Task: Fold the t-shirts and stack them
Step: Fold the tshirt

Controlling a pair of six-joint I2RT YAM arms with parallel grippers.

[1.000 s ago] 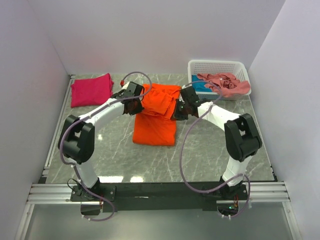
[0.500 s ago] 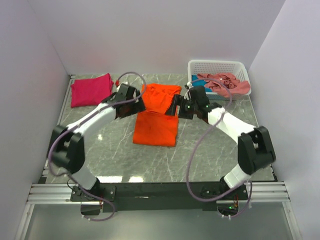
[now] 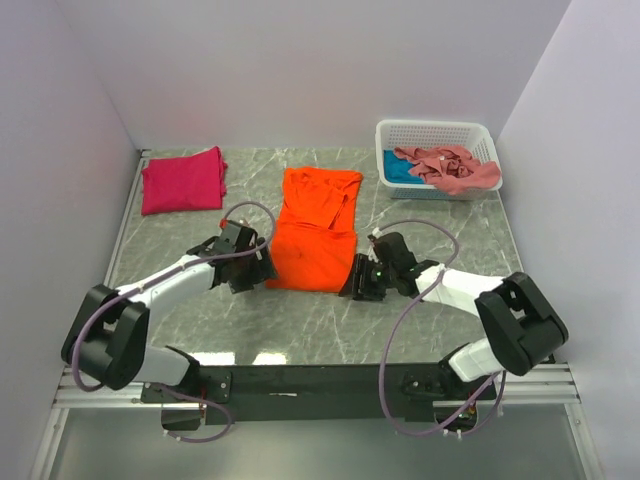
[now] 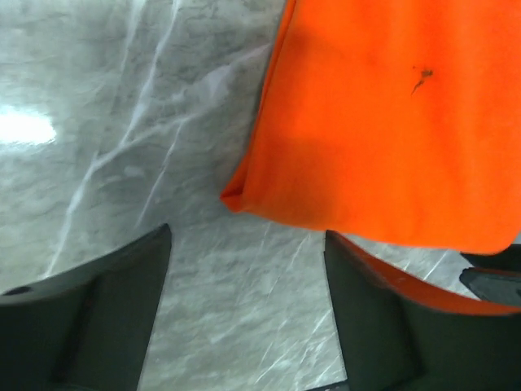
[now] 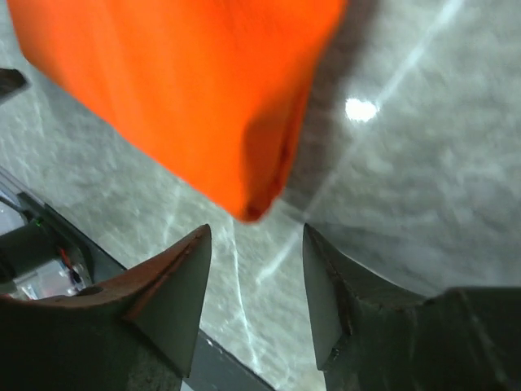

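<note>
The bright orange t-shirt (image 3: 315,225) lies flat in the middle of the table, long side running away from me. My left gripper (image 3: 258,272) sits low at its near left corner, open and empty. In the left wrist view the orange cloth (image 4: 383,122) ends just ahead of the left gripper (image 4: 247,240). My right gripper (image 3: 352,283) is at the near right corner, also open with nothing in it. In the right wrist view the corner of the orange t-shirt (image 5: 179,90) hangs just beyond the right gripper (image 5: 256,236). A magenta-red t-shirt (image 3: 183,180) lies folded at the back left.
A white lattice basket (image 3: 432,130) stands at the back right with a salmon-pink shirt (image 3: 452,168) draped over a teal-blue one (image 3: 398,172). Grey marble table (image 3: 450,240) lies between white walls on three sides. A black rail runs along the near edge.
Both grippers opened and let go of the orange t-shirt's sides. They then drew back toward me and dropped to its near corners.
</note>
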